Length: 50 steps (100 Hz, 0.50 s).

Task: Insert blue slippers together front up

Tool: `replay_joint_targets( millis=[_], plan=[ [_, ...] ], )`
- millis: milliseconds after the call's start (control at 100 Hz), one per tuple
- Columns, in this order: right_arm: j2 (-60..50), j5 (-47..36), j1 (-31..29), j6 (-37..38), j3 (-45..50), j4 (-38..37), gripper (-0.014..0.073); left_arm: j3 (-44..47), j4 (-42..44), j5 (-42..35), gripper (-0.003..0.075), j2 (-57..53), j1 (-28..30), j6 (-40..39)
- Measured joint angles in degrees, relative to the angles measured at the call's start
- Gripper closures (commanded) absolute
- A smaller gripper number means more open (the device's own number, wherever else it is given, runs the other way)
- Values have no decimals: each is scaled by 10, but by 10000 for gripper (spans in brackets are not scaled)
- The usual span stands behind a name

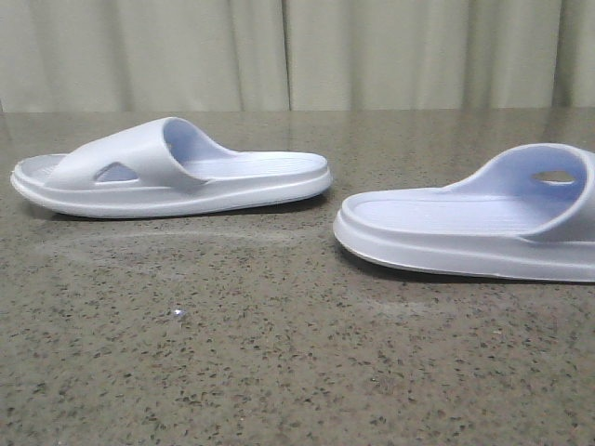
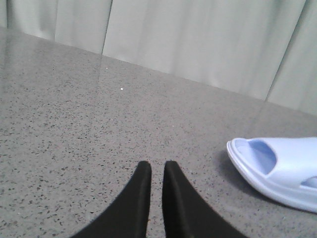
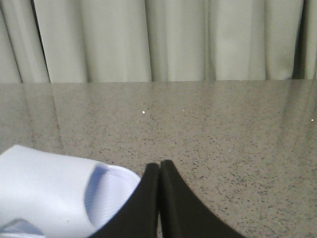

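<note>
Two pale lavender-blue slippers lie soles down and apart on the speckled table. The left slipper point(image 1: 186, 177) is at the far left. The right slipper point(image 1: 483, 232) is nearer, cut off by the right edge. Neither gripper shows in the front view. In the left wrist view my left gripper point(image 2: 157, 166) is empty with its black fingers almost together; one end of a slipper point(image 2: 277, 168) lies off to its side, apart. In the right wrist view my right gripper point(image 3: 159, 164) is shut and empty, just beside a slipper point(image 3: 49, 193); I cannot tell if they touch.
The grey-brown speckled stone table point(image 1: 279, 353) stretches from the front to a pale curtain point(image 1: 279, 56) along its far edge. A small white speck point(image 1: 178, 314) lies on the table in front of the left slipper.
</note>
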Motion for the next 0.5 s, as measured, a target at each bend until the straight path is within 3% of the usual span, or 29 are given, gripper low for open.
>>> replay_joint_targets(
  millis=[270, 500],
  plan=[
    [0, -45, 0, 0, 0, 250, 673, -1, -180, -20, 705, 0, 0, -1],
    [19, 16, 0, -18, -41, 292, 671, -48, -202, 54, 705, 5, 0, -2]
  ],
)
